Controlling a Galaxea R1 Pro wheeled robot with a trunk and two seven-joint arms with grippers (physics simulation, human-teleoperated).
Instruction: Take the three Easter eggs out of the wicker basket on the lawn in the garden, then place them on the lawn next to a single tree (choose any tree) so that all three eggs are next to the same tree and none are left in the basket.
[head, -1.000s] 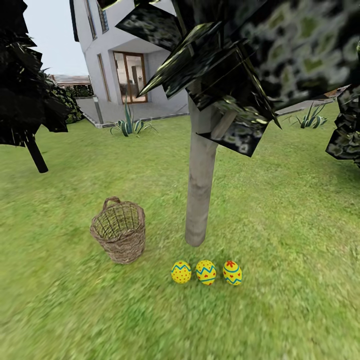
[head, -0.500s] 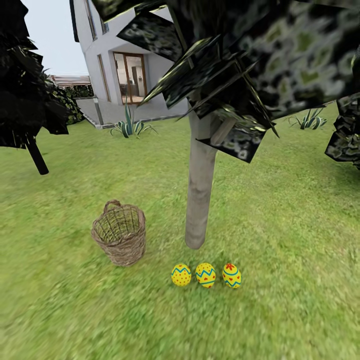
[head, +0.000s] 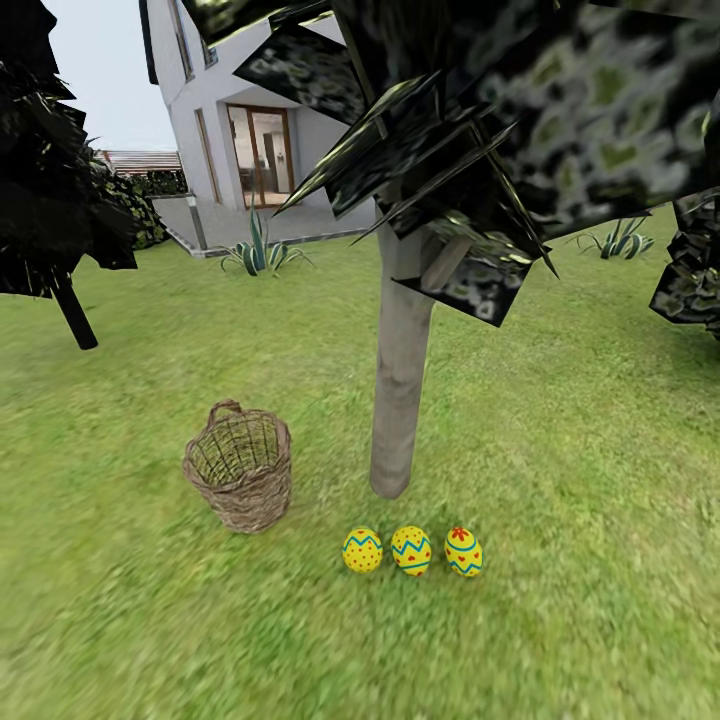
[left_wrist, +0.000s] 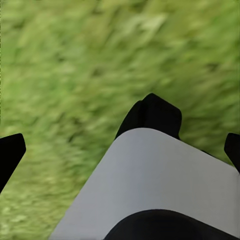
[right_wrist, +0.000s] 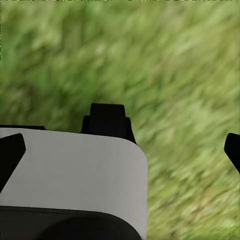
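- On the lawn (head: 600, 420), left to right: the empty wicker basket (head: 238, 480), then the tree (head: 400, 400) with three Easter eggs (head: 412, 549) lined up near its trunk.
- I judge the placing not done; three eggs left to fetch.
- My left pincer (left_wrist: 120, 150) and right pincer (right_wrist: 120, 145) are spread, empty, over open grass.
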